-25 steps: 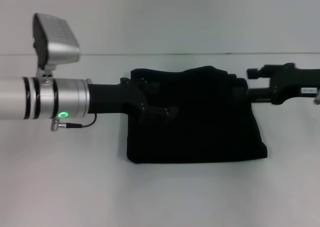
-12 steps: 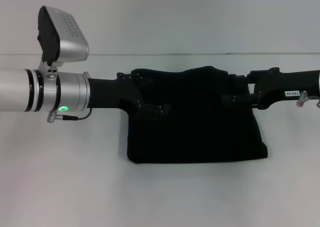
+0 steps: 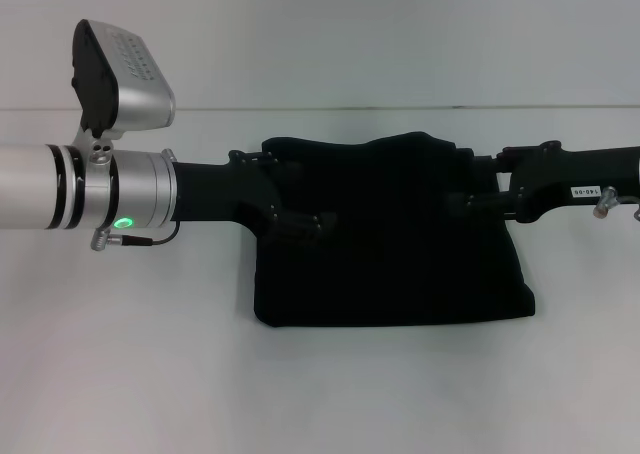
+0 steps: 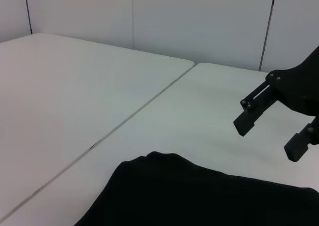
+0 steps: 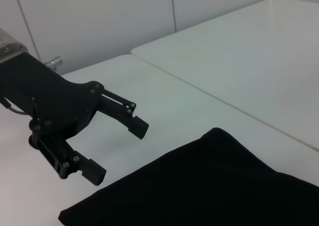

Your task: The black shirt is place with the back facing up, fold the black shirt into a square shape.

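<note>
Lying folded: black shirt | left claw, right claw spread above

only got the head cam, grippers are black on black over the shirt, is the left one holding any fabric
observer: no. The right wrist view shows the left gripper open, nothing between its fingers, apart from the black shirt.
operator: and the right one
observer: the left wrist view shows the right gripper open and empty too, above the shirt's edge.
operator: is that edge lying flat
observer: not quite. In the left wrist view a rounded bump rises along it.
</note>
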